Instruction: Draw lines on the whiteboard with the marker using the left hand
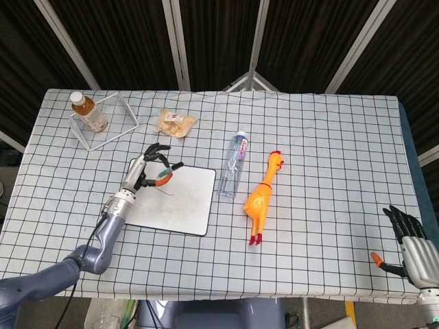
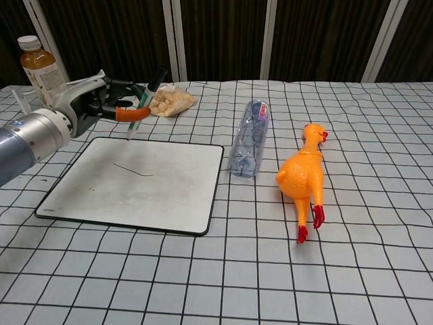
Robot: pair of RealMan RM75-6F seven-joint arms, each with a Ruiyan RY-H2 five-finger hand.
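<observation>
Gripping the black-capped, green-banded marker pen point(image 2: 143, 101) between its orange-tipped thumb and dark fingers, the left robot hand point(image 2: 91, 103) is hovering over the far left corner of the white, black-framed whiteboard point(image 2: 172, 196), with the pen slanting and its tip pointing down, just above the board's far edge. A thin dark curved line point(image 2: 134, 170) is showing on the board's surface, near the hand but apart from the pen tip. The whiteboard is lying flat on the grid-patterned desk point(image 1: 322, 151). The right robot hand point(image 1: 410, 245) is sitting at the desk's near right corner, well apart from everything, fingers spread and holding nothing. Just right of the board a clear plastic water bottle point(image 2: 249, 145) is lying on its side, with a yellow rubber chicken point(image 2: 303, 176) beside it. Behind the board are lying a bag of pale snacks point(image 2: 167, 100) and a white wire rack point(image 1: 110, 120) holding a brown tea bottle point(image 1: 87, 111).
</observation>
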